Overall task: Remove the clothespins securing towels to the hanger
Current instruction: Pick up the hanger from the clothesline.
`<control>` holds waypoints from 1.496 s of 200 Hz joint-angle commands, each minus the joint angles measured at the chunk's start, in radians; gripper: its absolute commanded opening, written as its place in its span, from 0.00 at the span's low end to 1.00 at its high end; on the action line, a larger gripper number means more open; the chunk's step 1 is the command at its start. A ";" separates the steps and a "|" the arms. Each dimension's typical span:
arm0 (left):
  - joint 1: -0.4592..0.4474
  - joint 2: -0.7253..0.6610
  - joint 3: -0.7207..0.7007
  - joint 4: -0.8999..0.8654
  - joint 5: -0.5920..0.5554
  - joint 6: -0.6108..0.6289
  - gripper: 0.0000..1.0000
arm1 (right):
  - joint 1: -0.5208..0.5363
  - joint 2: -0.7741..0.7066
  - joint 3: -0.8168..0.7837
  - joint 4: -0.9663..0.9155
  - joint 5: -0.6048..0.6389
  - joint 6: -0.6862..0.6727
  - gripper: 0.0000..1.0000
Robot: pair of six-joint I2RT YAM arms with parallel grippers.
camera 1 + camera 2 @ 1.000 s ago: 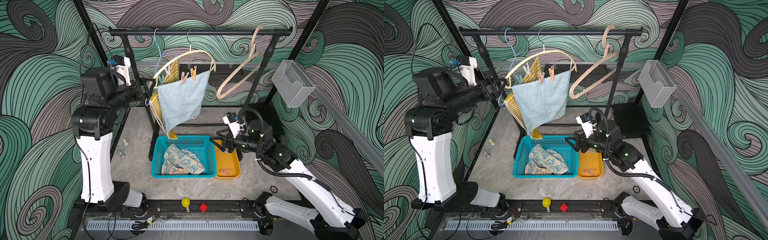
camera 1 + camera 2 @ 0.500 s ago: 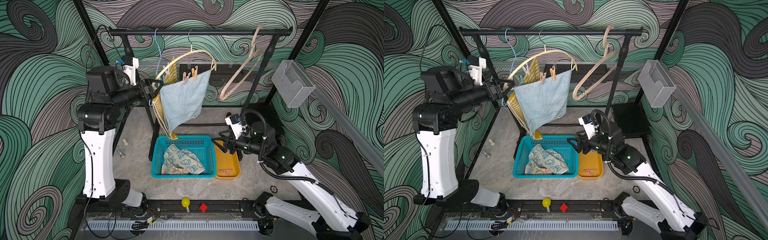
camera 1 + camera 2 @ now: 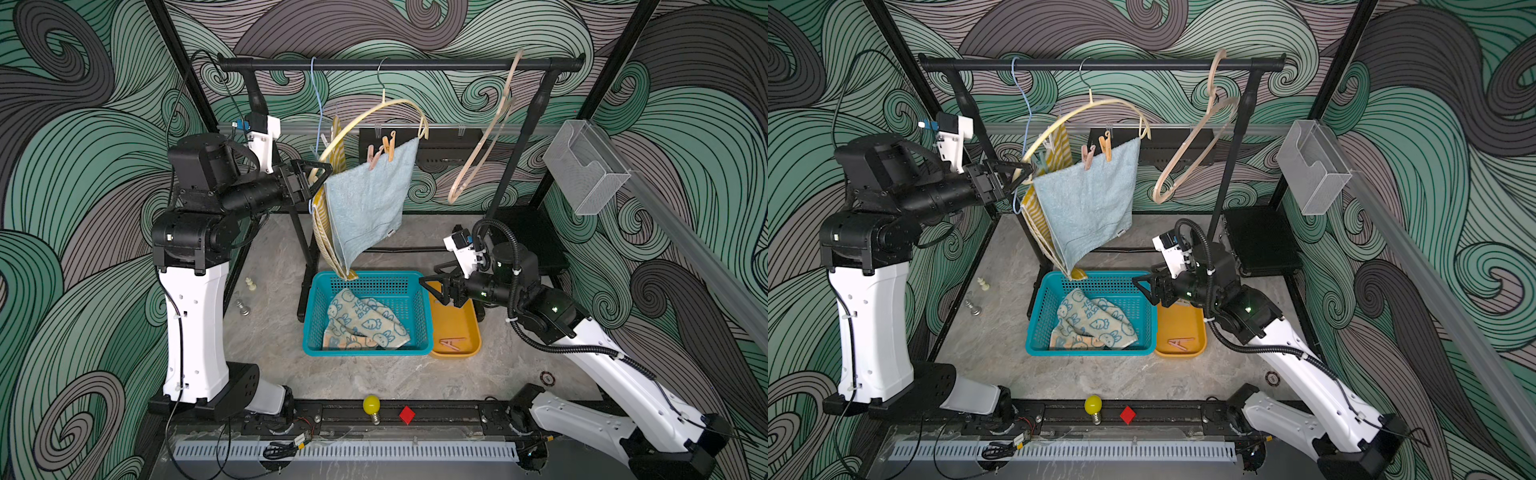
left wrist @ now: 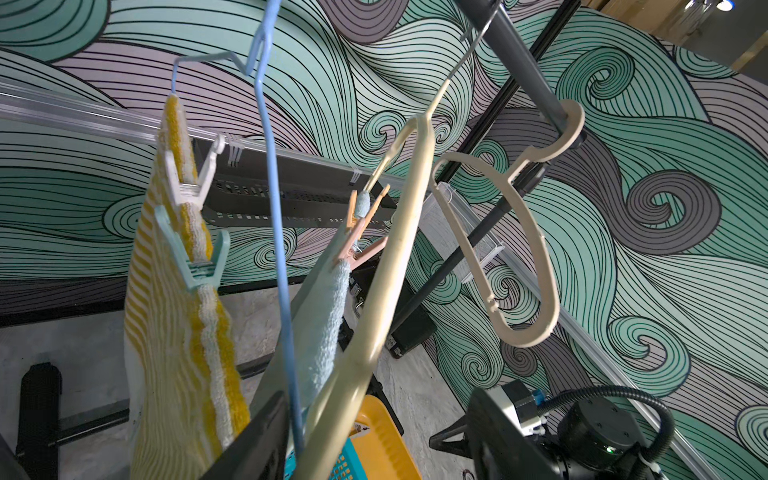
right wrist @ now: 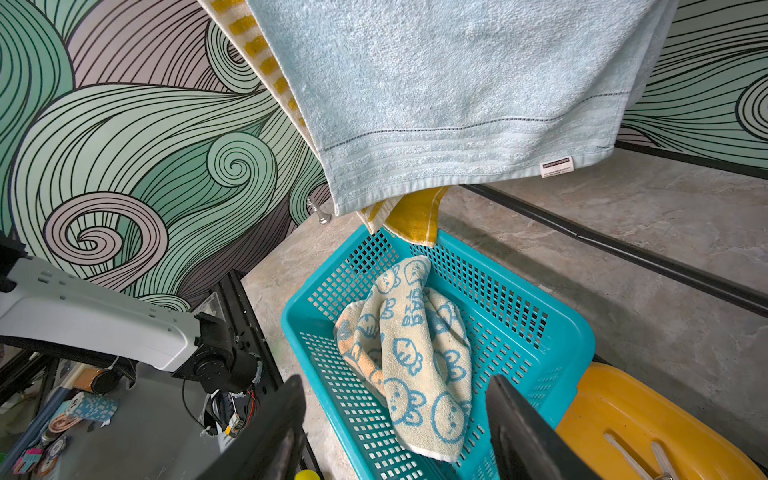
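Since two hangers pass between the parted jaws of the left gripper (image 3: 321, 179), the first hazard is a pinch that takes the blue wire hanger (image 4: 272, 174) together with the cream hanger (image 3: 365, 113); a close here would likely drag or swing both, and a hook could lift off the rail (image 3: 415, 64).

Second hazard: a peg freed while the light-blue towel (image 3: 365, 208) hangs aslant may let cloth drop outside the teal basket (image 3: 368, 275); a loosed peg may fall to the floor rather than into the yellow tray (image 3: 455, 320).

Left fingers (image 4: 257, 436): well apart, clamped on nothing; the cream hanger's arm and the blue wire run through the gap; contact with either pad cannot be told.

Right gripper (image 3: 430, 291): fingers spread, empty; low, by the basket's corner and above the tray.

Clothespins, location:
- orange peg (image 3: 390, 146) and pink peg (image 3: 372, 157): side by side on the top edge of the light-blue towel; further up the cream hanger from the left fingers, near but apart.
- white peg (image 4: 189, 174) and mint peg (image 4: 193, 257): on the yellow striped towel (image 4: 166, 332); beside the left fingers, untouched.
- loose peg (image 3: 451, 344): lying in the tray.

Bunny towel (image 3: 361, 324): in the basket.
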 commanded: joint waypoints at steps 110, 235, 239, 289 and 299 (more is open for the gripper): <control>-0.265 -0.036 -0.109 -0.019 -0.083 0.011 0.64 | 0.004 0.000 -0.018 0.021 0.021 0.001 0.69; -0.448 -0.083 -0.189 0.065 -0.259 -0.005 0.63 | 0.077 -0.058 0.149 -0.037 0.144 -0.056 0.69; -0.451 -0.089 -0.193 0.068 -0.269 -0.005 0.63 | 0.083 -0.060 0.163 -0.043 0.152 -0.063 0.69; -0.459 -0.216 -0.325 0.120 -0.336 -0.025 0.63 | 0.099 -0.044 0.316 -0.097 0.187 -0.151 0.71; -0.460 -0.240 -0.354 0.128 -0.338 -0.032 0.63 | 0.098 -0.023 0.350 -0.102 0.196 -0.158 0.71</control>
